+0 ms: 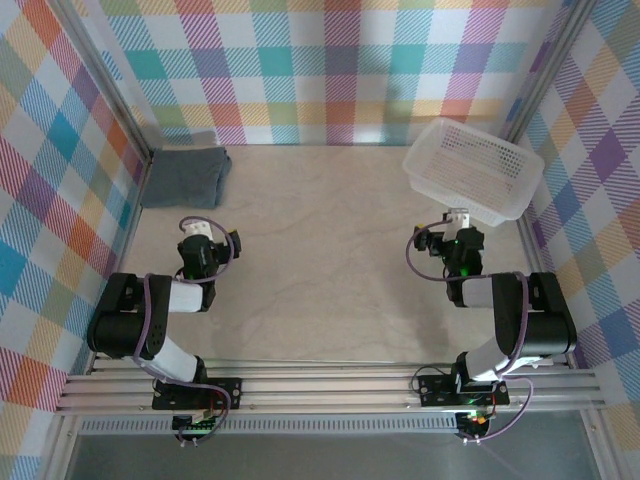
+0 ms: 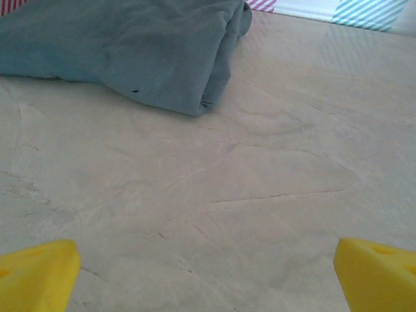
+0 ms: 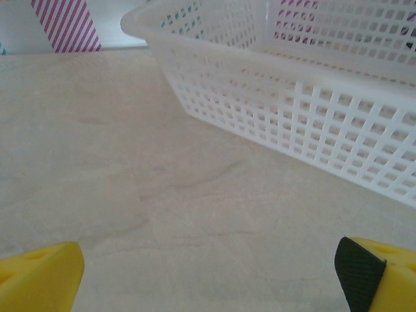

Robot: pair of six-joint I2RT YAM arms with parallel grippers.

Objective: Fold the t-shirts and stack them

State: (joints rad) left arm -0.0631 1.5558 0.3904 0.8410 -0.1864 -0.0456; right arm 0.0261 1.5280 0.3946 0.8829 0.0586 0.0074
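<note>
Bright, even, soft light; faint shadows; wrist views slightly soft up close.

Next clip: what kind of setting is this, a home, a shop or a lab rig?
Most likely a lab test cell. Plaid walls box in a pale table, an aluminium rail carries two arms, and the props are a folded t-shirt and a basket.
</note>
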